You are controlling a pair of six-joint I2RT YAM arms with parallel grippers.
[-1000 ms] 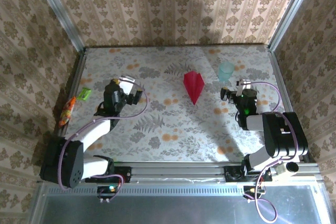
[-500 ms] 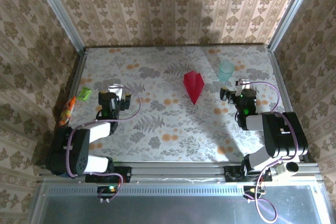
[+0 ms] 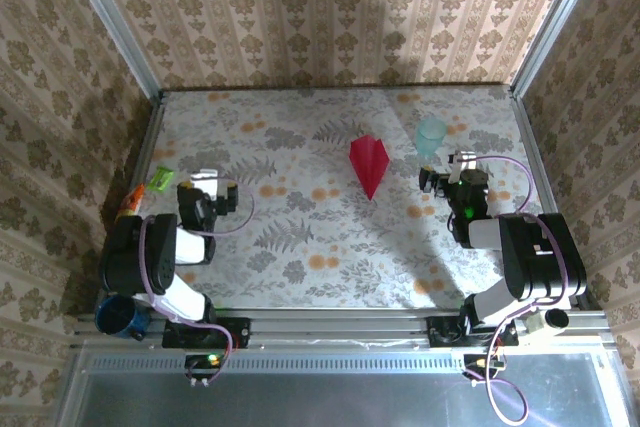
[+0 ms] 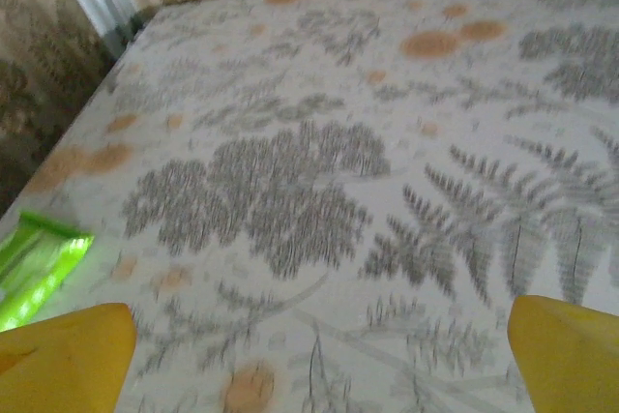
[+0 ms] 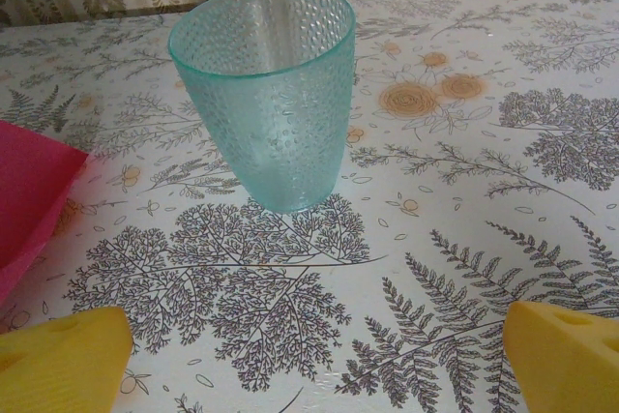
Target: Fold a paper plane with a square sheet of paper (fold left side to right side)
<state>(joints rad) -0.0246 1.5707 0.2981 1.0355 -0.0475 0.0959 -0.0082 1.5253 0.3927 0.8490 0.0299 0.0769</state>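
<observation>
The magenta-red paper plane (image 3: 368,164) lies flat in the middle of the table, a narrow kite shape with its point toward the arms; one edge of it (image 5: 24,195) shows at the left of the right wrist view. My left gripper (image 3: 203,190) sits low at the near left, well away from the plane, open with nothing between its yellow fingertips (image 4: 68,360). My right gripper (image 3: 447,173) rests at the near right, open and empty, just short of the teal cup; its yellow fingertips (image 5: 566,355) frame bare tablecloth.
A pale teal dimpled cup (image 3: 431,135) stands upright right of the plane, close ahead of the right gripper (image 5: 263,94). A green packet (image 3: 160,179) and an orange packet (image 3: 129,201) lie by the left wall; the green one (image 4: 39,263) is near the left fingers.
My left arm has drawn back toward its base and to the left, folding low near the packets. The right arm, the plane and the cup have not moved.
</observation>
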